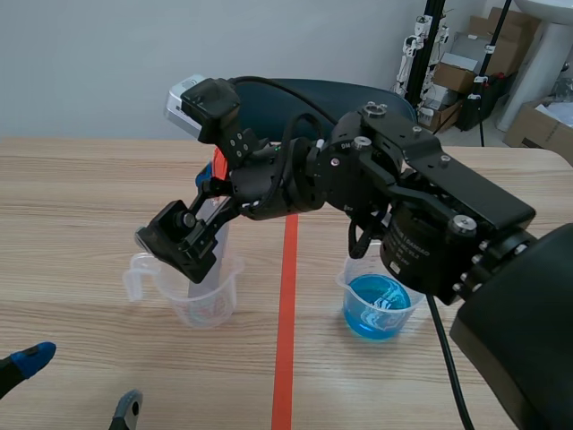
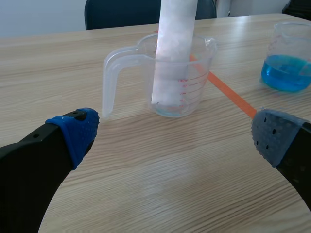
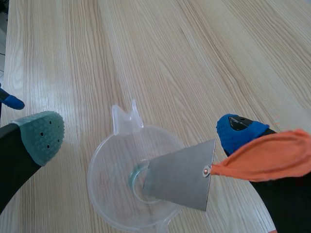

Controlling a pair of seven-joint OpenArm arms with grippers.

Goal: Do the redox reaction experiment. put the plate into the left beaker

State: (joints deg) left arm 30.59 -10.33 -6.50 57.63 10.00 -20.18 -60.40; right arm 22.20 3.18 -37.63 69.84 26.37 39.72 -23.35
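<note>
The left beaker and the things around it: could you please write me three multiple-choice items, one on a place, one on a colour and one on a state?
1. Where is the grey plate?
A. flat on the table
B. standing in the left beaker
C. lying on the red tape line

2. What colour is the liquid in the right beaker?
A. blue
B. yellow
C. green

3. How does the left claw stand?
A. shut on the plate
B. shut on nothing
C. open

Answers:
1 B: the right wrist view shows its lower end down inside the beaker, and the left wrist view shows it rising above the rim.
2 A: the scene view shows bright blue at the bottom of that beaker.
3 C: in its own wrist view it is spread wide with nothing in it.
</note>
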